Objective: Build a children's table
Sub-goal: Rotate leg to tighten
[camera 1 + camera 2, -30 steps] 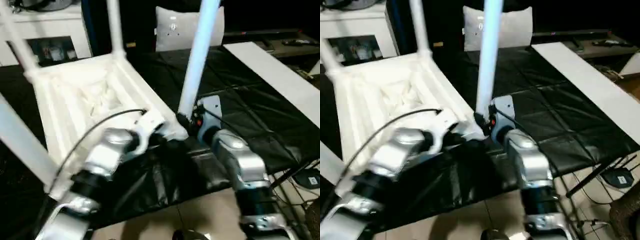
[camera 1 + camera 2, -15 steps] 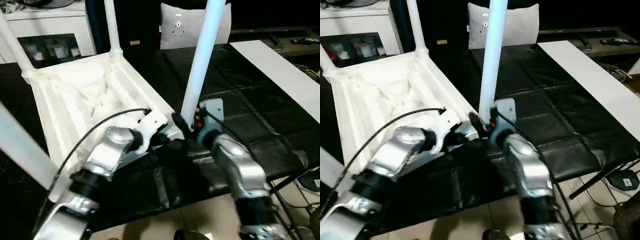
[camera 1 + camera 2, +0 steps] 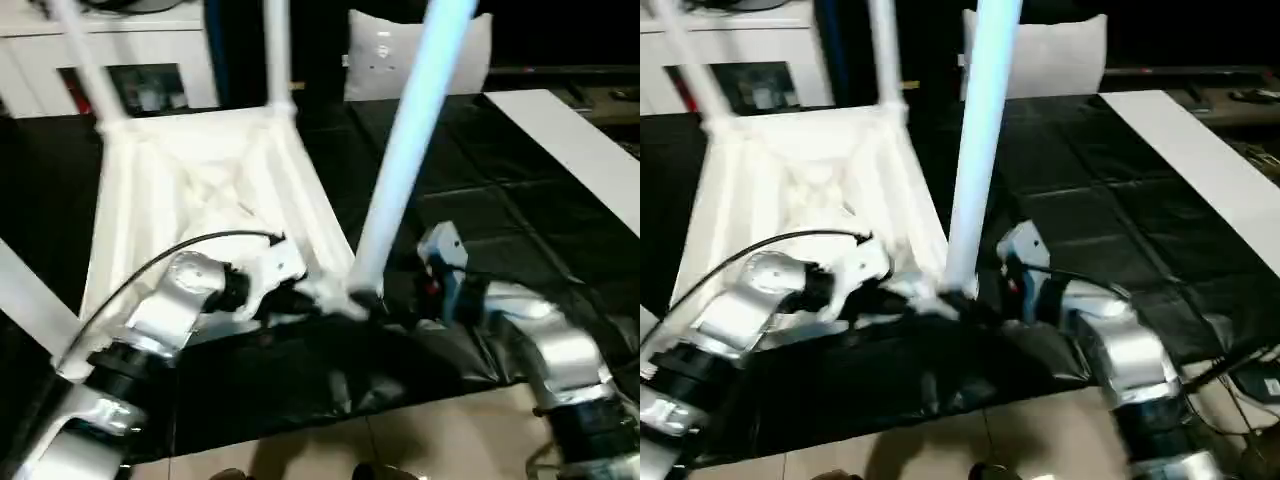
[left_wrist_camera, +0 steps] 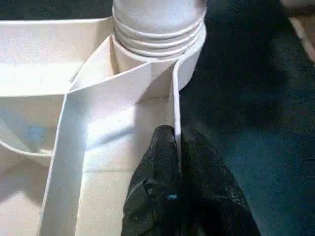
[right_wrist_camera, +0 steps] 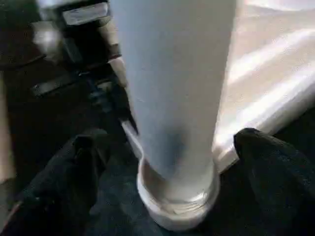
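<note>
Left eye view: the upturned tabletop lies at centre left on the black-covered table, with legs rising from its far corners toward the upper left. The near-right leg stands in its corner socket at centre frame, its long axis running steeply up and leaning to the upper right.

The left end effector is closed on the tabletop's thin rim, one black finger on each side of the wall, just short of the socket collar. The right end effector stands wide open, and its fingers flank the base of the leg without touching it, so it holds nothing.

The leg sits directly between the right end effector's fingers, and its axis crosses their line nearly at right angles. The right arm is therefore the nearer one to the leg, while the left steadies the tabletop from the other side of the same corner. Whether the leg is fully seated cannot be told.
</note>
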Controlling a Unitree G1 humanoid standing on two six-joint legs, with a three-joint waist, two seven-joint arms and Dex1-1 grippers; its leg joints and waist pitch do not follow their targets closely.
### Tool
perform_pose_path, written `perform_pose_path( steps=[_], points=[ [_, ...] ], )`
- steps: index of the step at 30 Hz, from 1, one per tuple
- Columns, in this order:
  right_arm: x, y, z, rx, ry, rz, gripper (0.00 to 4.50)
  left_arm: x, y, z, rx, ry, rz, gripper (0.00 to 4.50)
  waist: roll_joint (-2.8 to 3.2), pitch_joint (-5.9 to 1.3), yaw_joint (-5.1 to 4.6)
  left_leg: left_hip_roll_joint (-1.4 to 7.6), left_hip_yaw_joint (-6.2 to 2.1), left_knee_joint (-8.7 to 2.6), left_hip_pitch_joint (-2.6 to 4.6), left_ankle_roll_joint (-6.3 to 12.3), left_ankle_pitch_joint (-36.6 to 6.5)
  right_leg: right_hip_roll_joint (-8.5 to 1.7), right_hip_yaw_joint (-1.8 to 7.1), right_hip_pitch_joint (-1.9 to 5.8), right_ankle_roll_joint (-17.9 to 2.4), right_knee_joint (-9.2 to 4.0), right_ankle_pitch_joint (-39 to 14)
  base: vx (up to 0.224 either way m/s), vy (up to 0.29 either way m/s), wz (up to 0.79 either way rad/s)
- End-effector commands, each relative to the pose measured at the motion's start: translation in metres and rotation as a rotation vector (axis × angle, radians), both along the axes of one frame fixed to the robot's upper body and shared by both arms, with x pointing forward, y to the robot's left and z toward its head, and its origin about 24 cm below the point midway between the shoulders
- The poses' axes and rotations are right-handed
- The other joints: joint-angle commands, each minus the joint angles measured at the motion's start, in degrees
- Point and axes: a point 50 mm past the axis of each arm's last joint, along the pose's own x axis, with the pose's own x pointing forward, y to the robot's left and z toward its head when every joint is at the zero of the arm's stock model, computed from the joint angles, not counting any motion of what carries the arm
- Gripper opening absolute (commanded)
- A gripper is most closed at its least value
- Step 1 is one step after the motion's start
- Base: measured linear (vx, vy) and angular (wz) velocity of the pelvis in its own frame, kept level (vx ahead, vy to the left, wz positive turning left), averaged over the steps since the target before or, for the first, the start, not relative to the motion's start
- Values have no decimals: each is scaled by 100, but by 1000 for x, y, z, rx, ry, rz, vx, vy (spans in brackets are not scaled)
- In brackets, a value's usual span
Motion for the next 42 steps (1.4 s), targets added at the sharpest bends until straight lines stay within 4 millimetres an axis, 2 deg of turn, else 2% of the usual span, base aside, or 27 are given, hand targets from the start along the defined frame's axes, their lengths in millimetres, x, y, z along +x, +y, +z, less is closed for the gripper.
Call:
perform_pose_path(
  steps=[1,2,5,7,10,12,13,18,19,25,27,33,34,35,37,38,39,40,41,42],
  points=[
    [-2,1,2,22,16,93,447,-5,-16,7,-11,-1,-177,0,-47,-396,-48,148,28,-387,48,455,-1098,-284,307,336,-1124,-356,-1824,0,0,0],
    [-2,0,2,23,34,121,447,-6,-15,7,2,5,-200,0,-26,-398,-22,147,20,-392,53,435,-1085,-296,306,334,-1136,-349,-1866,0,0,0],
    [-2,-2,1,10,54,168,413,-8,-13,6,26,13,-252,0,-35,-422,11,164,19,-387,53,415,-921,-292,307,342,-1206,-306,-1617,0,0,0],
    [-3,-2,1,7,69,192,410,-10,-12,6,35,17,-276,0,-68,-438,36,161,26,-376,34,413,-815,-305,309,363,-1246,-278,-1534,0,0,0],
    [-3,-1,1,-4,96,249,375,-11,-12,5,50,17,-318,0,-79,-436,42,155,27,-373,28,393,-848,-305,302,368,-1201,-285,-1660,0,0,0],
    [-4,-1,0,-16,111,290,369,-11,-12,6,54,15,-338,0,-120,-443,41,156,28,-366,25,384,-850,-311,299,367,-1140,-298,-1807,0,0,0],
    [-4,0,-1,-22,116,304,354,-10,-13,6,54,13,-344,0,-101,-441,50,160,31,-361,26,374,-846,-307,302,356,-1145,-292,-1795,0,0,0],
    [-5,2,-1,-21,139,354,308,-9,-14,7,56,4,-354,0,-121,-440,53,160,26,-361,25,344,-870,-302,299,358,-1119,-292,-1833,0,0,0],
    [-5,2,-1,-21,140,354,289,-9,-14,7,56,4,-354,0,-120,-442,56,161,25,-360,27,335,-865,-306,301,357,-1122,-291,-1810,0,0,0],
    [-6,5,-3,-19,160,380,258,-8,-13,6,57,-1,-353,0,-131,-425,58,162,19,-362,27,292,-925,-303,301,349,-1114,-294,-1879,0,0,0],
    [-7,6,-3,-9,171,385,235,-8,-12,5,57,1,-350,0,-141,-422,55,163,21,-363,29,304,-919,-299,301,347,-1116,-290,-1862,0,0,0],
    [-10,15,-1,82,205,304,214,-5,-12,4,39,23,-258,0,-124,-403,60,161,25,-373,27,290,-908,-290,305,348,-1102,-293,-1862,0,0,0],
    [-10,18,-3,92,200,264,213,-4,-14,5,23,29,-221,0,-95,-387,54,155,17,-382,32,243,-1018,-297,302,343,-1052,-317,-2053,0,0,0],
    [-10,20,-4,95,195,245,213,-3,-15,5,15,31,-207,0,-121,-377,33,140,10,-384,29,187,-1133,-297,293,337,-973,-350,-2285,0,0,0],
    [-4,27,-8,82,172,125,213,-1,-22,7,-13,29,-145,0,-124,-361,17,127,0,-387,38,145,-1293,-306,279,324,-849,-397,-2661,0,0,0],
    [4,35,-12,75,157,-21,212,3,-29,8,-28,20,-71,0,-107,-328,-35,110,-17,-394,52,21,-1475,-295,256,295,-657,-449,-3135,0,0,0],
    [5,37,-12,82,154,-45,212,3,-31,8,-31,20,-55,0,-115,-315,-85,69,-44,-383,48,-55,-1602,-292,199,294,-458,-514,-3565,-51,-4,-6],
    [6,39,-12,92,149,-71,210,4,-33,8,-36,21,-35,0,-127,-322,-123,57,-57,-376,37,-79,-1636,-297,176,310,-355,-534,-3728,-51,-4,-6],
    [9,45,-14,87,135,-131,209,6,-40,8,-58,16,16,0,-90,-311,-145,48,-73,-376,26,-84,-1674,-306,156,312,-281,-558,-3852,-58,10,-12],
    [11,48,-15,79,126,-170,209,8,-45,8,-72,13,47,0,-88,-312,-262,53,-100,-378,12,-97,-1807,-293,90,317,-167,-626,-3941,0,0,0]
  ],
)
